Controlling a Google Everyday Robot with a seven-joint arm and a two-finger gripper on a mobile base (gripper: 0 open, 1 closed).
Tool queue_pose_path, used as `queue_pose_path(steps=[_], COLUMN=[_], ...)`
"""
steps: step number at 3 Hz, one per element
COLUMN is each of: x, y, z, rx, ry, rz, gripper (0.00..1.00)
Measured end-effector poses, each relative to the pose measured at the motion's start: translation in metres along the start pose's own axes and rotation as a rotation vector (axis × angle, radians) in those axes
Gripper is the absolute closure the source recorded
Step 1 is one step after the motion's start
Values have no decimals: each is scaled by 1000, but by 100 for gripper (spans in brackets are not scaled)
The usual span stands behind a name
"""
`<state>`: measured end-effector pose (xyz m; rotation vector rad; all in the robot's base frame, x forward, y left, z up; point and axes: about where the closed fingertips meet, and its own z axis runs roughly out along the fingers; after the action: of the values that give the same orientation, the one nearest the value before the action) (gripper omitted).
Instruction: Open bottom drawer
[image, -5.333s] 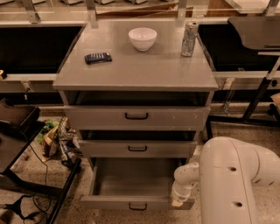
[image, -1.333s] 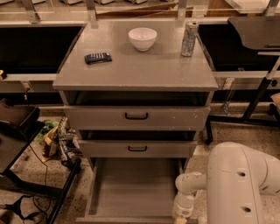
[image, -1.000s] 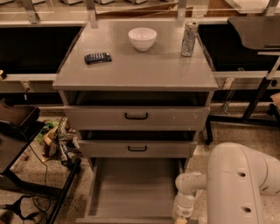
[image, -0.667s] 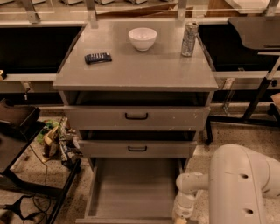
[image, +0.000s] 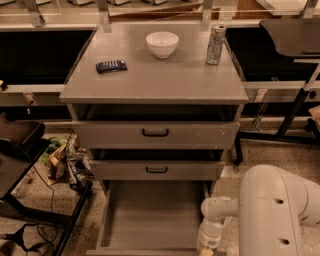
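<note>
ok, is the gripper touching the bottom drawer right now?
Cannot tell. In the camera view the gripper sits at the bottom drawer's front right corner, but the frame's lower edge cuts off the meeting point.

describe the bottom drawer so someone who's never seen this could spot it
Find the grey metal cabinet with a white bowl on top, then go down its three drawers to the lowest. That bottom drawer is pulled far out, showing a bare grey inside, with the robot's end effector by its front right corner; the top drawer and middle drawer are barely open.
</note>
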<state>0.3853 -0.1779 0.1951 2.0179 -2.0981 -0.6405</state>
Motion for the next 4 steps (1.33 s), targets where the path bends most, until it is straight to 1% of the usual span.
queue_pose_path(steps=[2, 3, 4], x=[0, 0, 3], y=[0, 0, 11], z=[0, 0, -23], rx=[0, 0, 34], ry=[0, 0, 3], rz=[0, 0, -12], gripper=[11, 0, 0])
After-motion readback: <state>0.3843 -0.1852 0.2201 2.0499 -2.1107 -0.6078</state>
